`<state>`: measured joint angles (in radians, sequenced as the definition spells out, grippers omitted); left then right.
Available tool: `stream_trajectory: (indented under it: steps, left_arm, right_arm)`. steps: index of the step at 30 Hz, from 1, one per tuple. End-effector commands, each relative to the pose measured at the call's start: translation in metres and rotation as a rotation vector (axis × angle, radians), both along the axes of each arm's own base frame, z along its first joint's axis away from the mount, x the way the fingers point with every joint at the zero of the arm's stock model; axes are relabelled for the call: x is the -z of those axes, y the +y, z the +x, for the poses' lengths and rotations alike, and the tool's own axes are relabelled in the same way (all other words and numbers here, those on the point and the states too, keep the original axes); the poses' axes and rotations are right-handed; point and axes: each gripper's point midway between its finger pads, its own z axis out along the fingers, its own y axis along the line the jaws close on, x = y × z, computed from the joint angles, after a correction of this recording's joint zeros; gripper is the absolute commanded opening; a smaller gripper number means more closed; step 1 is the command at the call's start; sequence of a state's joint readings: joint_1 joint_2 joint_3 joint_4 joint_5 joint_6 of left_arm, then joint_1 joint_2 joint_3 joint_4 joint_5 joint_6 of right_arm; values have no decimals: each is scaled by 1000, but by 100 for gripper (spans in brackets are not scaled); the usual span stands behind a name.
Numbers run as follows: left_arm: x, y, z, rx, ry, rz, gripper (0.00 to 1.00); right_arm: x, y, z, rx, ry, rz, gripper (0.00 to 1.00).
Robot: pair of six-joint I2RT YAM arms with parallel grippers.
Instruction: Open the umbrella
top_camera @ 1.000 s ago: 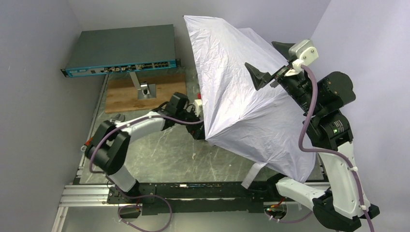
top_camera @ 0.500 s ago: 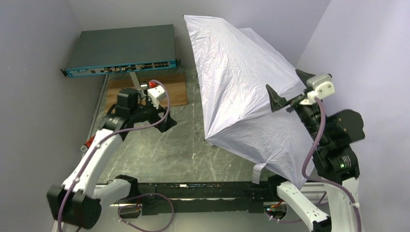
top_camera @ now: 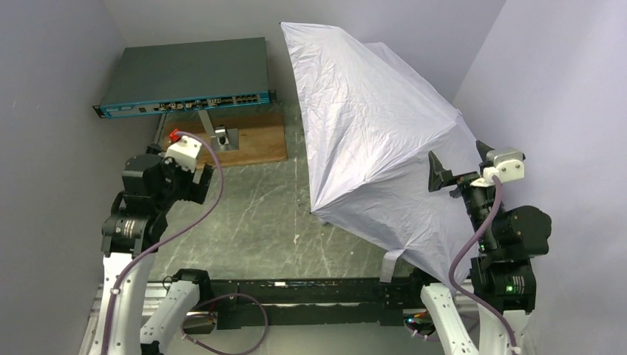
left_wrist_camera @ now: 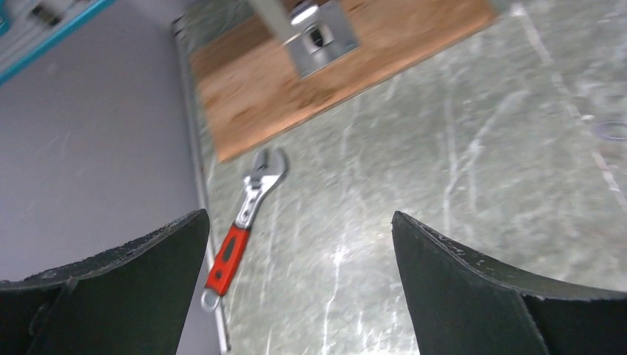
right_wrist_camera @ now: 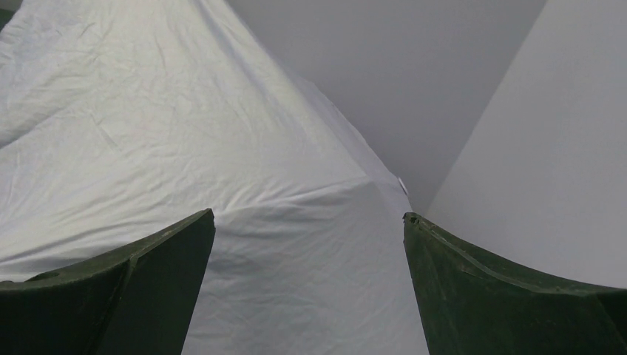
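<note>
The umbrella [top_camera: 370,140] stands open on the right half of the table, its silvery-white canopy spread wide and facing the camera. The shaft and handle are hidden under it. The canopy also fills much of the right wrist view [right_wrist_camera: 222,163]. My right gripper [top_camera: 462,164] is open and empty just off the canopy's right edge, and shows with jaws wide apart in its own view [right_wrist_camera: 307,222]. My left gripper [top_camera: 194,191] is pulled back at the left side, far from the umbrella. It is open and empty in its wrist view [left_wrist_camera: 299,222].
A red-handled wrench [left_wrist_camera: 244,225] lies by the table's left edge. A wooden board [top_camera: 255,140] with a metal bracket [top_camera: 222,138] lies at the back left. A grey network switch [top_camera: 185,74] sits behind it. Walls stand close on the left and right.
Both arms have drawn back from the umbrella. The left gripper moved away from the canopy's left edge to the left side. The right gripper moved down and right, off the canopy. The umbrella stays open.
</note>
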<state>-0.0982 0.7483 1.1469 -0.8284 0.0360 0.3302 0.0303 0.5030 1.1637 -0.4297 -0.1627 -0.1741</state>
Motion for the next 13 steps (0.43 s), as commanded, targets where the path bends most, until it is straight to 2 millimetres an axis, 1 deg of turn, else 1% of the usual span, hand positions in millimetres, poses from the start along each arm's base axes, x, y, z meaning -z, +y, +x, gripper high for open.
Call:
stream_trajectory:
  steps: [1,3,5,9,11,13]
  left_arm:
    - [-4,49,-10,-263,-69,55,100]
    - [-8,57,-13,-301,-114,73,100]
    - [-13,61,-15,-317,-151,84,100]
    - [-22,60,-18,-323,-184,55,100]
    - [-23,59,-19,-327,-183,43,100]
    - [-27,59,-20,-322,-198,41,100]
  right_arm:
    - [13,-9,-13,44,12,16,100]
    - [18,-11,-20,60,8,-2,100]
    - [21,-12,-26,67,11,-16,100]
    - [28,-20,-32,116,24,-26,100]
    - [32,-26,-34,147,25,-38,100]
    - [31,-27,-37,154,16,-54,100]
